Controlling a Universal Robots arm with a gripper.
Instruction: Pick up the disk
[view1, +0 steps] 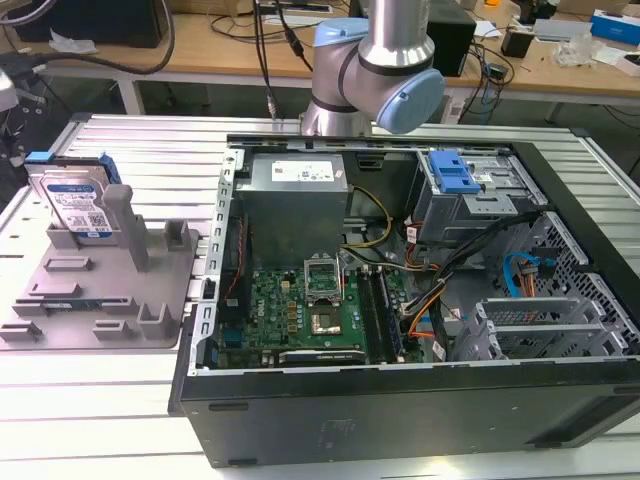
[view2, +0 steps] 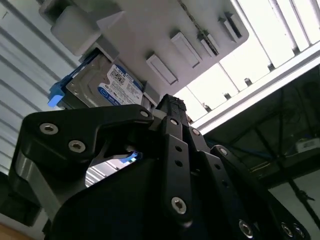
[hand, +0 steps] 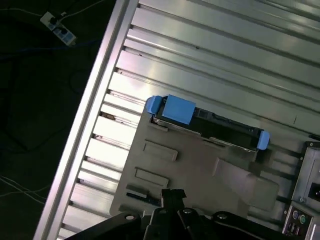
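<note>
Exterior view: at nine o'clock from the open computer case (view1: 400, 420), the disk (view1: 78, 205) stands upright on edge in a slot at the far end of a grey holder tray (view1: 100, 300), label facing the camera and blue rails along its sides. The tray lies on a slatted metal table (view1: 130, 150). Inside the case, a green motherboard (view1: 310, 310) sits at the seven o'clock corner. The arm (view1: 375, 70) rises at twelve o'clock behind the case's far wall. A blue-latched drive cage (view1: 465, 190) occupies the one o'clock corner.

In both wrist views the gripper (view2: 167, 102) (hand: 172, 194) hangs over the tray (hand: 200, 170), its black jaws pressed together with nothing pinched between them. It is apart from the disk (hand: 225, 127), which is seen edge-on in the first wrist view, a blue tab at one end. In the second wrist view the disk's label (view2: 112, 87) shows just beyond the gripper's tip, with the tray (view2: 150, 30) behind it.
</note>
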